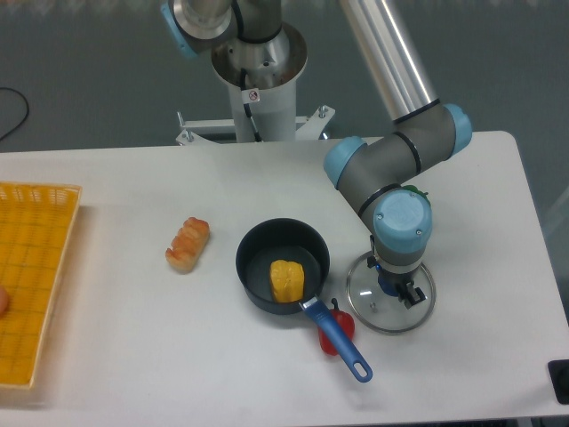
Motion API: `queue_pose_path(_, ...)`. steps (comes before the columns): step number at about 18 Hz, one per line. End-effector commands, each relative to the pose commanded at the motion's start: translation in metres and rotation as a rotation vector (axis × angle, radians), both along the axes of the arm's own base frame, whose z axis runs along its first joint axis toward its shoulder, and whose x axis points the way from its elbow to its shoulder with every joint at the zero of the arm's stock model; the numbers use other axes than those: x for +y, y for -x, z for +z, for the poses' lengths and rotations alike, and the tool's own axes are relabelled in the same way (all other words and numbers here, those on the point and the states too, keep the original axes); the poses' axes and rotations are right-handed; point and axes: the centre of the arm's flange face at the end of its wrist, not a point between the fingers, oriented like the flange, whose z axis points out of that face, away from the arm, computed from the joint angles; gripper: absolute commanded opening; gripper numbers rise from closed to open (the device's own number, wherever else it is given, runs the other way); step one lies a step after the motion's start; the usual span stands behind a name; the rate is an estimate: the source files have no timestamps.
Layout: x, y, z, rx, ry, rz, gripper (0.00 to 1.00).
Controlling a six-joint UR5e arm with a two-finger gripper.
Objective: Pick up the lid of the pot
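Observation:
My gripper (396, 283) points down over the clear pot lid (375, 310), which lies flat on the table at the right with its round metal rim showing. Its fingers stand on either side of the lid's small blue knob (388, 283) and look shut on it. Part of the knob and the far fingertip are hidden by the gripper. The rim still appears to rest on the table.
Left of the lid is a black pan (253, 267) holding a yellow item (287, 280); its blue handle (338, 341) crosses a red pepper (329, 342). A bread-like item (188, 245) and a yellow crate (53, 191) lie farther left. Something green (415, 189) shows behind the gripper.

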Motion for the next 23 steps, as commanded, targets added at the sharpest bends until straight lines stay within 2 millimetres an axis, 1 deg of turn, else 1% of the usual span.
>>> queue_pose_path(1,0.0,0.0,0.0,-0.001,0.002,-0.001,0.6)
queue_pose_path(7,-0.002,-0.001,0.014,0.0,0.0,-0.008,0.6)
queue_pose_path(9,-0.002,-0.001,0.024,-0.011,0.001,-0.008,0.6)
queue_pose_path(13,-0.006,-0.01,0.047,-0.034,0.006,-0.009,0.6)
queue_pose_path(17,-0.006,-0.017,0.066,-0.073,-0.015,-0.007,0.6)
queue_pose_path(23,-0.01,-0.033,0.1,-0.129,-0.048,0.001,0.6)
